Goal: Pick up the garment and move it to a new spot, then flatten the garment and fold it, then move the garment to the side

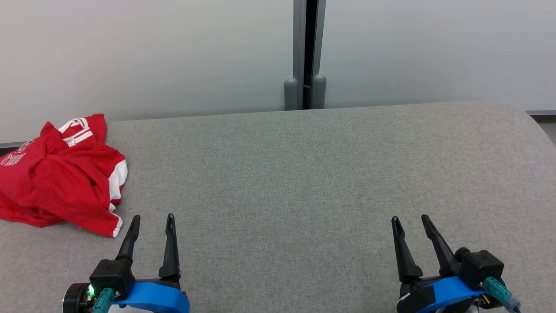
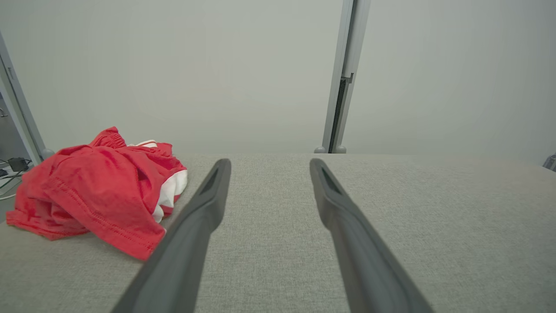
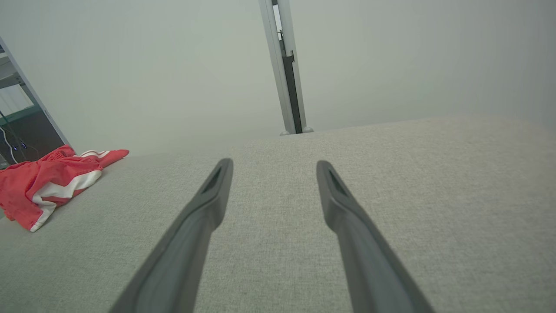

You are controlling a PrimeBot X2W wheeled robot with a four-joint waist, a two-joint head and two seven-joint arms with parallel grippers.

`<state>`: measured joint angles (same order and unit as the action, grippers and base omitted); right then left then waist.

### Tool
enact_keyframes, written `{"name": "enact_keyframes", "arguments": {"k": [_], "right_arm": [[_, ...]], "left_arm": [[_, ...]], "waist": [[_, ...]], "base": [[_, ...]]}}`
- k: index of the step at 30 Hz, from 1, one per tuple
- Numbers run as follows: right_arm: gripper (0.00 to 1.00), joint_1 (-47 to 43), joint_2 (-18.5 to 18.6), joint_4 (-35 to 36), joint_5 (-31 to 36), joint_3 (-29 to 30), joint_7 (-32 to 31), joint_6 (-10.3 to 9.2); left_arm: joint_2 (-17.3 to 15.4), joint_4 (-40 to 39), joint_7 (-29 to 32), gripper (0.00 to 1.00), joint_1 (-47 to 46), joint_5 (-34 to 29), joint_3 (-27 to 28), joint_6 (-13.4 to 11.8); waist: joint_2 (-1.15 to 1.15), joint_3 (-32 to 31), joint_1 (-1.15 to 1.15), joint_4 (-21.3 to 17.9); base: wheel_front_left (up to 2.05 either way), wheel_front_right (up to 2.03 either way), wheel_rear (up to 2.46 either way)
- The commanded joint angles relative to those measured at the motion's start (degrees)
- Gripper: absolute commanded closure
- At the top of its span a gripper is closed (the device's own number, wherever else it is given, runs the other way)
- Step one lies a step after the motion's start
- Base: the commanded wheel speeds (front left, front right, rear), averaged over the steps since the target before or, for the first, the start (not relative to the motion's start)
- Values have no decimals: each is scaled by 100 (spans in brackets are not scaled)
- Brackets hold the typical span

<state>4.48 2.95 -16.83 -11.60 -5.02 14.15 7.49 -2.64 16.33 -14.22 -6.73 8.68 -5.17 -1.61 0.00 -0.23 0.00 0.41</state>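
The garment (image 1: 61, 178) is a red piece of clothing with white stripes, lying crumpled at the left edge of the grey fabric table (image 1: 304, 174). It also appears left of centre in the left wrist view as the garment (image 2: 95, 191) and far left in the right wrist view as the garment (image 3: 47, 184). My left gripper (image 1: 153, 219) stands open near the front left, just right of the garment's near corner, touching nothing. My right gripper (image 1: 410, 219) is open at the front right, far from the cloth. Both sets of fingers (image 2: 208, 204) (image 3: 213, 191) are empty.
A pale wall with a grey vertical post (image 1: 308, 56) runs behind the table's far edge. The table's right end is rounded (image 1: 530, 126). Off the left edge there are cables and a dark device (image 2: 15, 167) below table level.
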Motion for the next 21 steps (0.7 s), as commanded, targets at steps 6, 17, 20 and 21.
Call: {"name": "enact_keyframes", "arguments": {"k": [6, 17, 20, 21], "right_arm": [[0, 68, -8, -45, 291, -51, 110, 0], [0, 58, -10, -70, 302, -44, 104, 0], [0, 58, -10, -65, 290, -44, 104, 0], [0, 58, -10, -62, 286, -40, 104, 0]], "left_arm": [[-40, 49, -95, 0, -66, -313, -15, -37], [-39, 111, -104, 0, -63, -327, -12, -39], [-39, 127, -103, 0, -80, -325, -15, -38], [-39, 131, -103, 0, -84, -328, -14, -35]], "waist": [[0, -5, 0, -2], [0, -13, 0, -6], [0, -14, 0, 8], [0, -14, 0, 18]], "base": [[0, 0, 0], [0, 0, 0], [0, 0, 0], [0, 0, 0]]}}
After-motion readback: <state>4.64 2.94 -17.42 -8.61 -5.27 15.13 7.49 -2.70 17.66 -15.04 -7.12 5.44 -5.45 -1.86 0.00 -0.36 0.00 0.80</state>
